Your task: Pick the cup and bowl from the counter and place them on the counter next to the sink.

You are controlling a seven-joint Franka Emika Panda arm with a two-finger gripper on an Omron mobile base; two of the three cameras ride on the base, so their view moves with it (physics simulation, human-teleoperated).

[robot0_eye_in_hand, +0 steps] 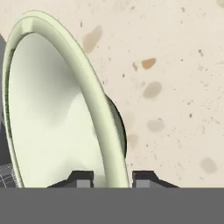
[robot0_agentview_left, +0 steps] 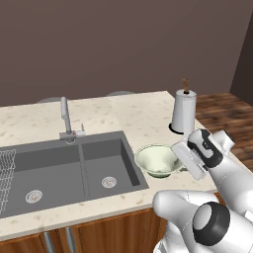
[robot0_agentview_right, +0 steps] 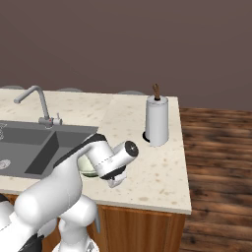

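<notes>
The pale cream-green bowl [robot0_agentview_left: 157, 159] [robot0_agentview_right: 88, 167] sits upright on the beige counter [robot0_agentview_left: 143, 118] [robot0_agentview_right: 147, 167], right beside the sink's [robot0_agentview_left: 64, 168] [robot0_agentview_right: 24, 145] right basin. My gripper [robot0_agentview_left: 182, 163] [robot0_agentview_right: 115, 182] [robot0_eye_in_hand: 113, 178] hangs over the bowl's right side. In the hand view the thin rim of the bowl [robot0_eye_in_hand: 52, 109] runs between my two fingertips [robot0_eye_in_hand: 81, 177], which stand a little apart from it, so the gripper is open. The cup is out of view.
A white paper towel roll [robot0_agentview_left: 184, 113] [robot0_agentview_right: 157, 120] stands on the counter behind the bowl. The faucet [robot0_agentview_left: 65, 118] [robot0_agentview_right: 37, 101] rises behind the sink and a wire rack [robot0_agentview_left: 4, 173] lies in its left basin. The counter ends just right of the roll, above wood floor [robot0_agentview_right: 216, 162].
</notes>
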